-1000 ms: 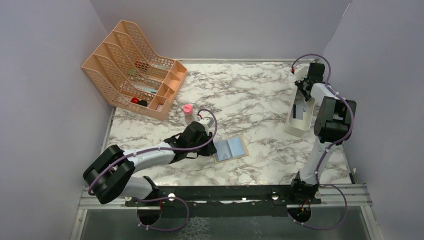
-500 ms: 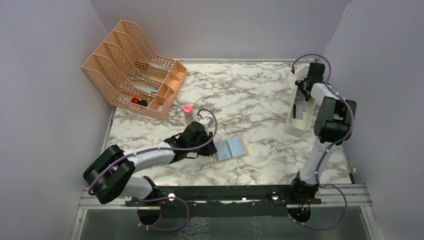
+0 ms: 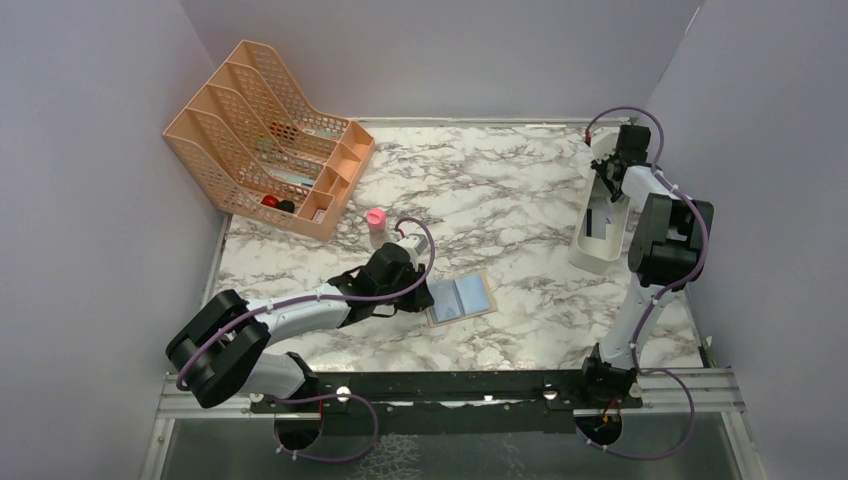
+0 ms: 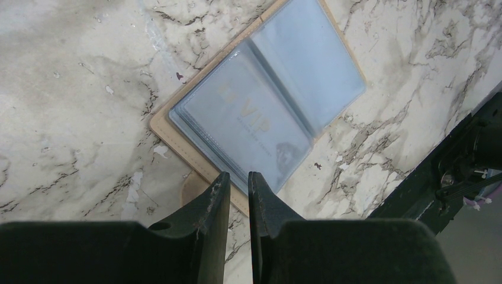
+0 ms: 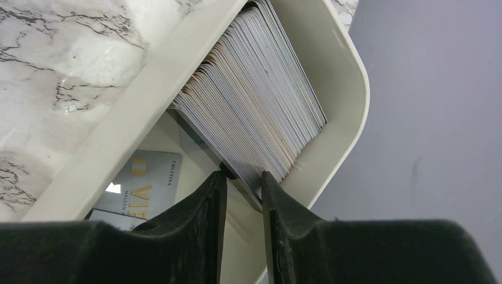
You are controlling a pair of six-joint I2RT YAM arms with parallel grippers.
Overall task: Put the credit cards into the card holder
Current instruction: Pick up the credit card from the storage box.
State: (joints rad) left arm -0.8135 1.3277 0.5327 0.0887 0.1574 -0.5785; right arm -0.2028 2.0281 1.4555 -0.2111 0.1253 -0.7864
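Observation:
The card holder [image 3: 462, 297] lies open and flat on the marble, tan rim and light blue sleeves up; one VIP card shows inside a sleeve [image 4: 248, 112]. My left gripper [image 3: 420, 296] stands over its near-left edge [image 4: 238, 176], jaws a narrow slit apart with nothing between them. Far right, a stack of credit cards [image 5: 254, 100] stands on edge in a white tray [image 3: 590, 255]. My right gripper [image 5: 241, 174] reaches into that tray [image 3: 603, 192], its fingertips still closing on a few cards at the near end of the stack, a black one among them. A loose VIP card [image 5: 145, 180] lies on the tray floor.
A peach mesh file rack [image 3: 265, 140] stands at the back left. A small pink-capped bottle [image 3: 376, 220] stands just behind my left wrist. Purple walls close in on the left, back and right; the right wall is close to the tray.
The right jaws have narrowed near the cards in the tray. The left arm and the card holder have not moved.

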